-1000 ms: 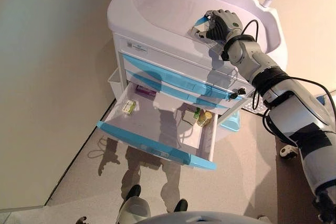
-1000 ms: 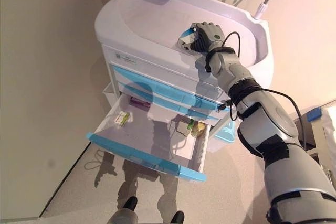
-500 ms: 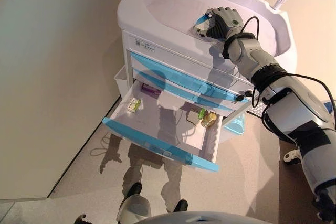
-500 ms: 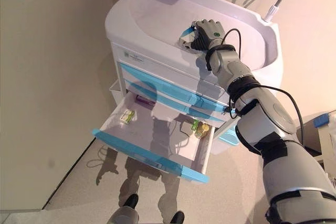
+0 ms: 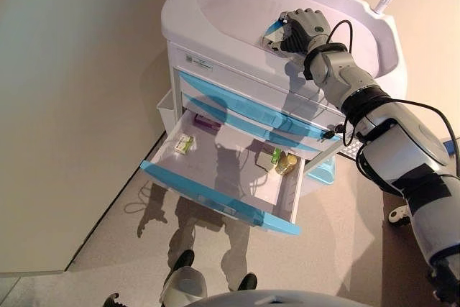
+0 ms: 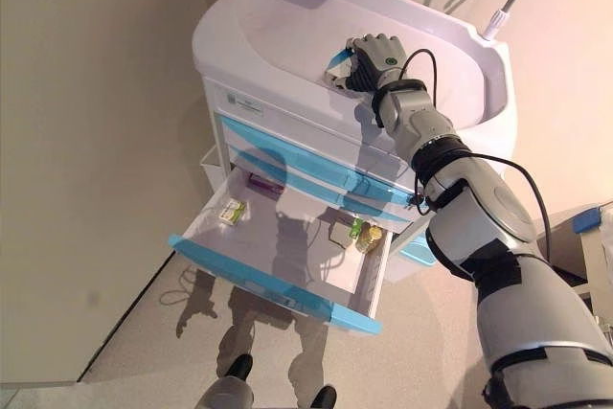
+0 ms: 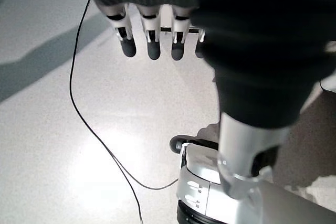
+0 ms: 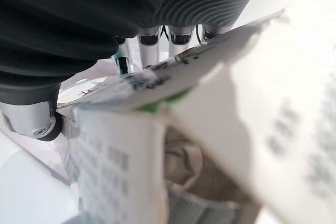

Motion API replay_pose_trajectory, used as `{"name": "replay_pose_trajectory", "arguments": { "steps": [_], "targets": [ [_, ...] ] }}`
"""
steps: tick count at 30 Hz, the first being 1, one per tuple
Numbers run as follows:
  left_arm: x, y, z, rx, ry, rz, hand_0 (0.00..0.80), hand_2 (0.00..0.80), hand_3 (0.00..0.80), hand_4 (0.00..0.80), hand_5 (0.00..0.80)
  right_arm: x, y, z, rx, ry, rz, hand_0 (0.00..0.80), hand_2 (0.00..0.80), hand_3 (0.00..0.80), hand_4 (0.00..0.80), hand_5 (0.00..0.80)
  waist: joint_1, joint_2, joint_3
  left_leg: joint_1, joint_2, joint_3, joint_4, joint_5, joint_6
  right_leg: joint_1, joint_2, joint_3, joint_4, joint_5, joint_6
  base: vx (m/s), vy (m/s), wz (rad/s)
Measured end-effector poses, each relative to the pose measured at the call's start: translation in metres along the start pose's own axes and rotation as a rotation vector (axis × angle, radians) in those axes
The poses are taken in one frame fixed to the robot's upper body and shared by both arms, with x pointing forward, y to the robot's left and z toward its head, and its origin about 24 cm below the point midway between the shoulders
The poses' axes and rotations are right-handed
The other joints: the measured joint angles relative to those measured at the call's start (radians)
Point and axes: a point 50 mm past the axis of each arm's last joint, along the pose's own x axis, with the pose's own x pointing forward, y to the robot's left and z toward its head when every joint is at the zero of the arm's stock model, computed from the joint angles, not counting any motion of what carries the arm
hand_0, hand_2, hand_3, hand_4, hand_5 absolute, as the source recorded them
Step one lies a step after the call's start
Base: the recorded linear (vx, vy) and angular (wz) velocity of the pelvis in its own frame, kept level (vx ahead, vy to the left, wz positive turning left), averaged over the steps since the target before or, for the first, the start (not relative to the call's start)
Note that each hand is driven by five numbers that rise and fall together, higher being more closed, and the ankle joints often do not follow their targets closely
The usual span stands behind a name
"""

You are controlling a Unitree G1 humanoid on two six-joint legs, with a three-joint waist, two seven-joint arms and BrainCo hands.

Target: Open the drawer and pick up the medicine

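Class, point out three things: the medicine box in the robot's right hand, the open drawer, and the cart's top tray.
medicine box (image 5: 272, 33), left eye view, blue-edged end.
open drawer (image 5: 215, 199), left eye view, blue front.
cart's top tray (image 6: 278, 31), right eye view, bare floor.

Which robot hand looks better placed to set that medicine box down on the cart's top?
The right robot hand: it is shut on the medicine box over the cart top. The left robot hand hangs open above the floor.
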Motion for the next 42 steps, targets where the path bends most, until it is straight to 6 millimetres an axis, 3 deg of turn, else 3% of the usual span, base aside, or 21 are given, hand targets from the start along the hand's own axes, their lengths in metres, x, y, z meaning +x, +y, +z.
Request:
{"name": "replay_pose_trajectory", "arguments": {
  "steps": [13, 18, 20, 22, 24, 28, 36, 37, 42],
  "targets": [
    [0.000, 0.001, 0.001, -0.025, 0.000, 0.002, 0.000, 0.000, 0.000, 0.000, 0.000, -0.004, -0.007, -0.035, 0.039, 0.143, -0.018, 0.800, 0.800, 0.800, 0.800, 0.800, 0.022, 0.020, 0.009, -0.055, -0.013, -0.026, 0.025, 0.002, 0.000, -0.029, -0.007, -0.023, 0.000, 0.001, -0.001, -0.010, 0.002, 0.06],
    [0.000, 0.001, 0.001, -0.025, 0.000, 0.002, 0.000, 0.000, 0.000, 0.000, 0.000, -0.004, -0.007, -0.035, 0.039, 0.143, -0.018, 0.800, 0.800, 0.800, 0.800, 0.800, 0.022, 0.020, 0.009, -0.055, -0.013, -0.026, 0.025, 0.002, 0.000, -0.029, -0.007, -0.023, 0.000, 0.001, -0.001, 0.000, 0.000, 0.00],
    [0.000, 0.001, 0.002, -0.026, -0.002, 0.003, 0.000, 0.000, 0.000, 0.000, 0.000, -0.005, -0.010, -0.044, 0.049, 0.176, -0.036, 0.800, 0.800, 0.800, 0.800, 0.800, 0.022, 0.039, 0.020, -0.057, -0.015, -0.026, 0.025, 0.003, 0.001, -0.031, -0.009, -0.022, 0.000, 0.002, 0.000, 0.000, 0.000, 0.00],
    [0.001, 0.000, 0.008, -0.030, -0.019, -0.001, 0.000, 0.000, 0.000, 0.000, 0.000, -0.008, -0.016, -0.057, 0.052, 0.214, -0.055, 0.800, 0.800, 0.800, 0.800, 0.800, 0.017, 0.085, 0.034, -0.059, -0.015, -0.026, 0.026, 0.003, 0.001, -0.034, -0.014, -0.022, -0.001, 0.003, -0.003, 0.000, 0.000, 0.00],
    [0.001, -0.004, 0.016, -0.014, -0.057, -0.016, 0.000, 0.000, 0.000, 0.000, 0.000, -0.006, -0.022, -0.060, 0.054, 0.237, -0.068, 0.800, 0.800, 0.800, 0.800, 0.800, 0.020, 0.098, 0.029, -0.062, -0.018, -0.027, 0.026, 0.005, 0.003, -0.035, -0.012, -0.024, 0.000, 0.004, 0.001, 0.000, 0.000, 0.00],
    [0.001, -0.004, 0.028, -0.023, -0.101, -0.019, 0.000, 0.000, 0.000, 0.000, 0.000, -0.008, -0.026, -0.066, 0.044, 0.259, -0.075, 0.800, 0.800, 0.800, 0.800, 0.800, 0.015, 0.120, 0.029, -0.062, -0.018, -0.027, 0.026, 0.006, 0.003, -0.037, -0.013, -0.023, 0.000, 0.005, 0.001, 0.000, 0.000, 0.00],
    [0.001, -0.008, 0.037, -0.033, -0.132, -0.038, 0.000, 0.000, 0.000, 0.000, 0.000, -0.009, -0.031, -0.072, 0.037, 0.285, -0.087, 0.800, 0.800, 0.800, 0.800, 0.800, 0.013, 0.128, 0.026, -0.067, -0.019, -0.026, 0.023, 0.007, 0.004, -0.045, -0.015, -0.022, 0.000, 0.007, -0.002, 0.000, 0.000, 0.00],
    [0.000, -0.010, 0.038, -0.028, -0.137, -0.043, 0.000, 0.000, 0.000, 0.000, 0.000, -0.009, -0.031, -0.073, 0.036, 0.289, -0.087, 0.000, 0.000, 0.000, 0.000, 0.000, 0.014, 0.129, 0.025, -0.067, -0.020, -0.026, 0.023, 0.008, 0.004, -0.045, -0.016, -0.022, 0.000, 0.007, -0.001, 0.000, 0.000, 0.00],
    [0.000, -0.013, 0.039, -0.049, -0.134, -0.052, 0.000, 0.000, 0.000, 0.000, 0.000, -0.009, -0.030, -0.073, 0.039, 0.292, -0.086, 0.000, 0.000, 0.000, 0.000, 0.000, 0.013, 0.137, 0.020, -0.067, -0.022, -0.025, 0.023, 0.009, 0.006, -0.045, -0.018, -0.022, 0.000, 0.009, -0.001, 0.000, 0.000, 0.00]
  ]
}}
